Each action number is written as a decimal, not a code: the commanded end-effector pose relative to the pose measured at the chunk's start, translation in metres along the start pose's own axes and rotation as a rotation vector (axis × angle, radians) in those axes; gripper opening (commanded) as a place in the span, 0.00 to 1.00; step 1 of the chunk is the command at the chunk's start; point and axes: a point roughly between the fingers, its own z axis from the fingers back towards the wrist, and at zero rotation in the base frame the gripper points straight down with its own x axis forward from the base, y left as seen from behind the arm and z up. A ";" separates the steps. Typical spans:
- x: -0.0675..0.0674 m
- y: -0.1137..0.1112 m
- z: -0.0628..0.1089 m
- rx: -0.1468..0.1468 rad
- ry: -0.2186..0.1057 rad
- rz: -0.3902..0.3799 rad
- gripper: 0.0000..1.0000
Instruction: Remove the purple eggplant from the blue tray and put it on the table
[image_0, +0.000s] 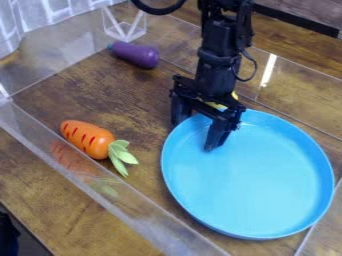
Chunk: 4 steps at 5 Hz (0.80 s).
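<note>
The purple eggplant (134, 54) lies on the dark wooden table (94, 95) at the back left, well outside the blue tray (254, 185). The big round tray sits at the front right and holds nothing. My gripper (199, 128) hangs from the black arm over the tray's back-left rim, pointing down. Its two fingers (217, 133) are spread apart and hold nothing. The eggplant is about a hand's width up and left of the gripper.
An orange carrot (88, 139) with green leaves lies on the table at the front left, near the clear acrylic wall (80, 190). A small yellow object shows behind the arm at the tray's back rim.
</note>
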 end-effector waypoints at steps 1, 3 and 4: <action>0.005 -0.002 0.001 0.005 -0.007 -0.014 1.00; 0.012 0.002 0.001 0.006 0.003 -0.011 1.00; 0.015 0.004 0.001 0.007 0.009 -0.011 0.00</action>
